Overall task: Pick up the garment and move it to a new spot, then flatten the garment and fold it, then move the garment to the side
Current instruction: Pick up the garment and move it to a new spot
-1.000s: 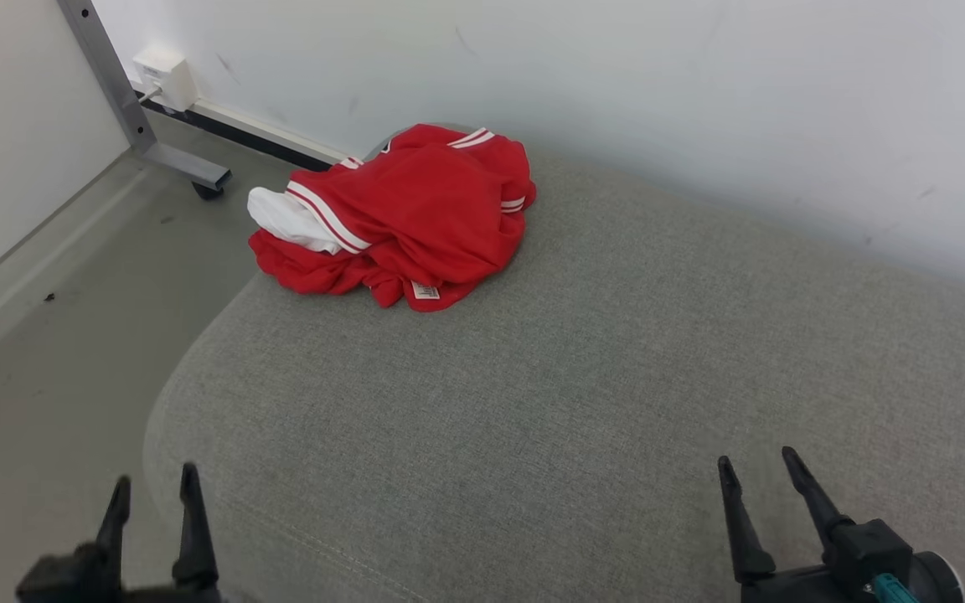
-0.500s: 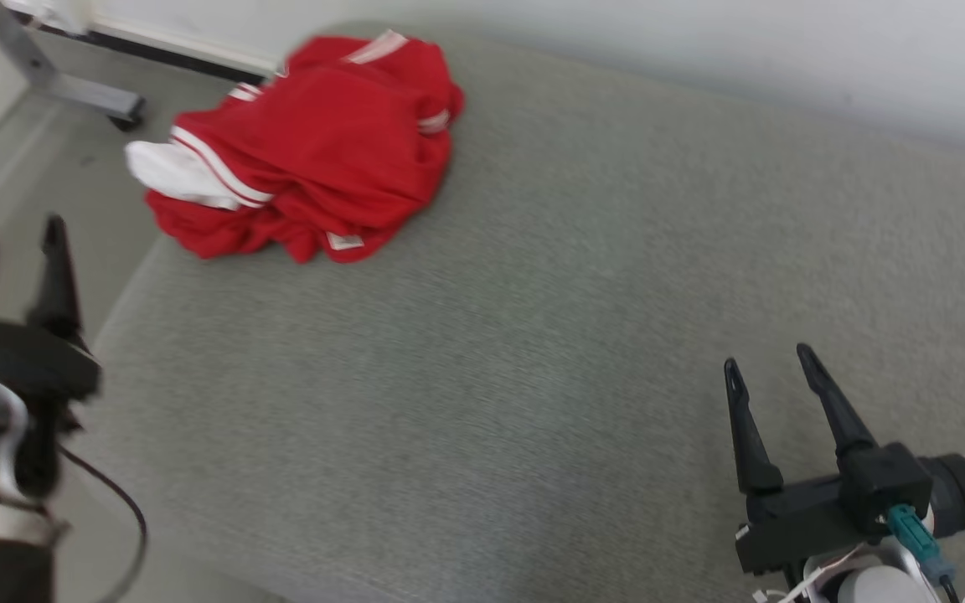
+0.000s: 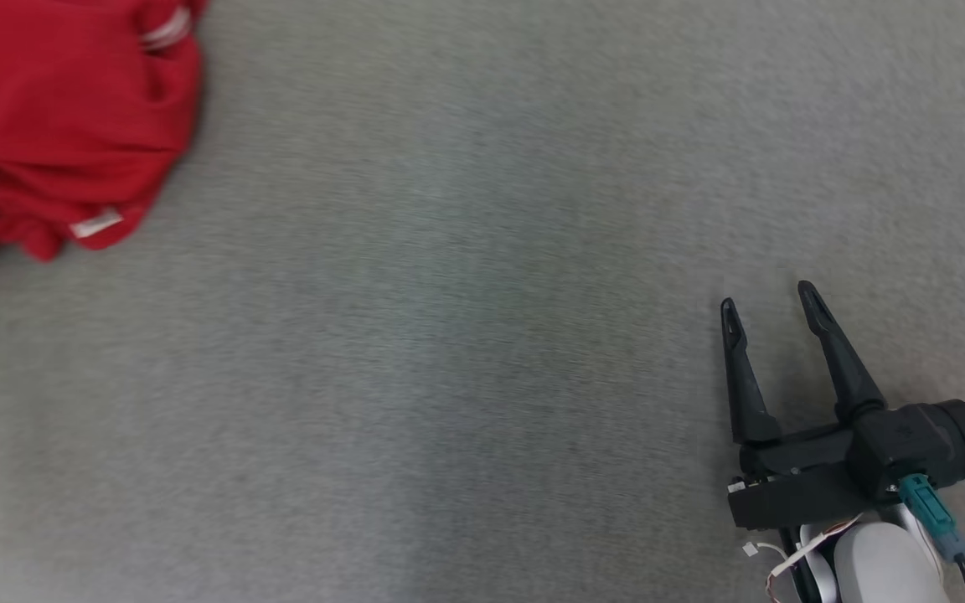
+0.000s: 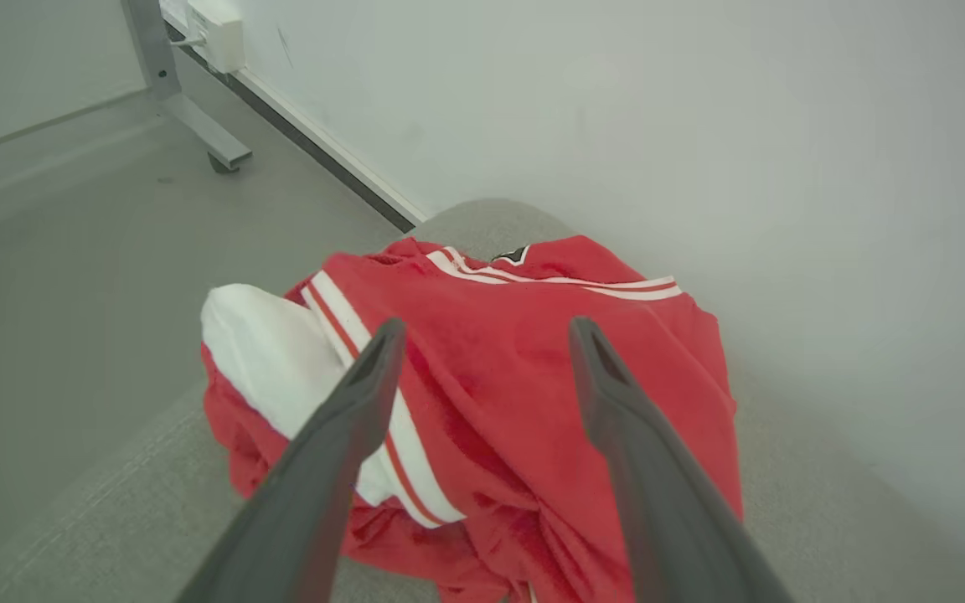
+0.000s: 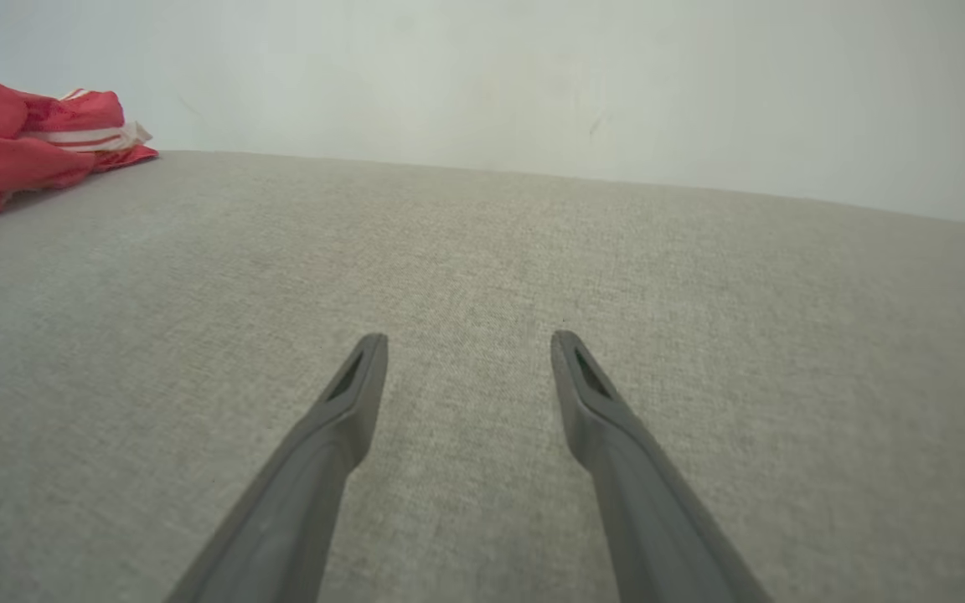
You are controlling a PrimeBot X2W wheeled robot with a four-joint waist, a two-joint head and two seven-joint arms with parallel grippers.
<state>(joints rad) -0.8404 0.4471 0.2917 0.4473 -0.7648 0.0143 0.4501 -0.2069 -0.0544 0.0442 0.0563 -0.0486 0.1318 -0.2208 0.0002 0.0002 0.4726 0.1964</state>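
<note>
Fingers (image 4: 348, 435) of left gripper (image 4: 487, 327) standing wide apart, gripping nothing, pointing at crumpled red jersey (image 4: 533, 394) just ahead. Jersey lying bunched at corner of grey fabric cushion (image 4: 826, 519), near white wall (image 4: 700, 126). Right gripper (image 3: 767, 295) also gaping, empty, hanging over cushion, well apart from jersey. Metal frame leg (image 4: 198, 138) standing on floor (image 4: 72, 293) beyond cushion.

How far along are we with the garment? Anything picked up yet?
Nothing looks done: the red garment lies crumpled near the corner of the grey cushion, unheld. In hand: the left gripper points at the heap with jaws open, apparently lining up a grasp; the right gripper hovers open over bare cushion. Left: pick up, move, flatten, fold, set aside.
</note>
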